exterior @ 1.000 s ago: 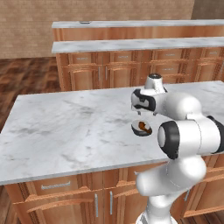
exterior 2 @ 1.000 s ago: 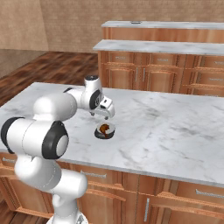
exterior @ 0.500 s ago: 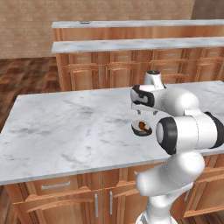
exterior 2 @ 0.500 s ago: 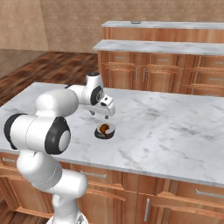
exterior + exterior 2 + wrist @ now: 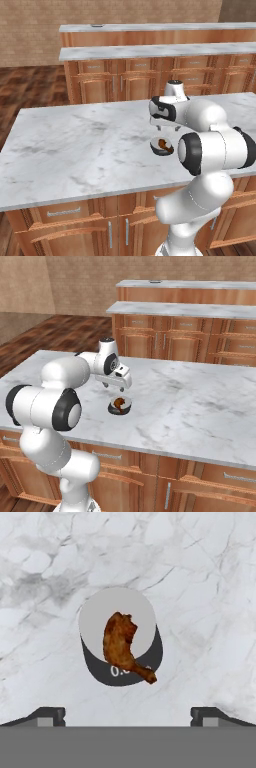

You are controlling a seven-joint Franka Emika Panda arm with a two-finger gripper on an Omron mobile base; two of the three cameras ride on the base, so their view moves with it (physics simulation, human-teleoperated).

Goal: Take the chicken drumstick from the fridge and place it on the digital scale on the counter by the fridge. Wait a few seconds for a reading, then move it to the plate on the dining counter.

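A simulated kitchen seen from behind and to the right of a white robot arm with dark joints. The arm rises from the lower left and bends forward over a long white marble counter [image 5: 200,406] on warm wooden cabinets. Its two-finger gripper [image 5: 116,387] points down and hovers just above a small round scale with a dark base and grey top [image 5: 120,407], without touching it. A small reddish-brown glossy chicken drumstick [image 5: 119,402] lies on top of the scale. The fingers are apart. Behind, a second run of wooden cabinets [image 5: 170,346] carries two stepped marble tops. Dark wood flooring [image 5: 45,336] stretches to a tan wall.
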